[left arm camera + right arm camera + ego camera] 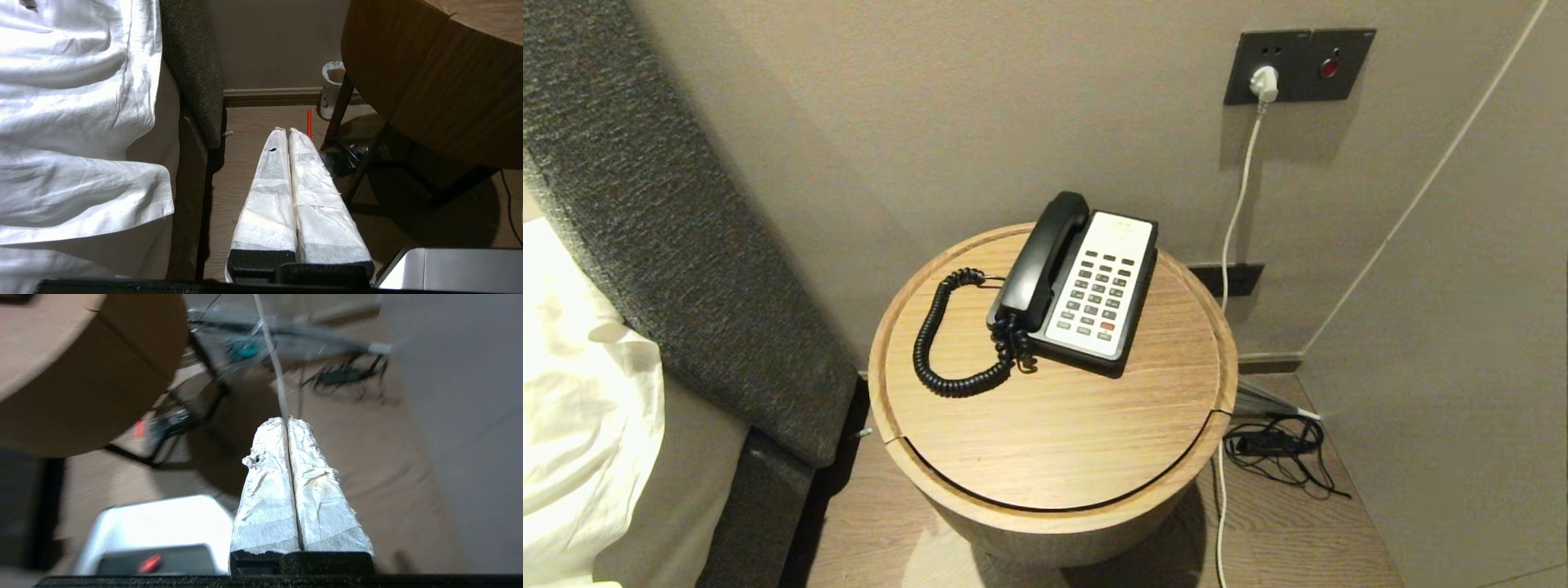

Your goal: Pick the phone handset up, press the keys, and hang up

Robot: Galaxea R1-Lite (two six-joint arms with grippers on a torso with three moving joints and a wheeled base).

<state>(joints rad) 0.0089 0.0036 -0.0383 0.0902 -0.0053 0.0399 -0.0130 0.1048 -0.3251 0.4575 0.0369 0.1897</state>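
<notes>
A black phone handset (1042, 260) rests in its cradle on the left side of a black desk phone with a white keypad panel (1100, 283). A coiled black cord (947, 343) loops from it over the round wooden side table (1054, 441). Neither arm shows in the head view. My left gripper (288, 131) is shut and empty, low beside the table, above the floor. My right gripper (288, 420) is shut and empty, low on the table's other side, above the floor.
A bed with white linen (580, 408) and a grey headboard (686, 245) stands to the left. The wall behind holds a socket plate (1298, 65) with a white cable (1235, 220). Black cables (1278, 449) lie on the floor at right. A paper cup (331, 87) stands under the table.
</notes>
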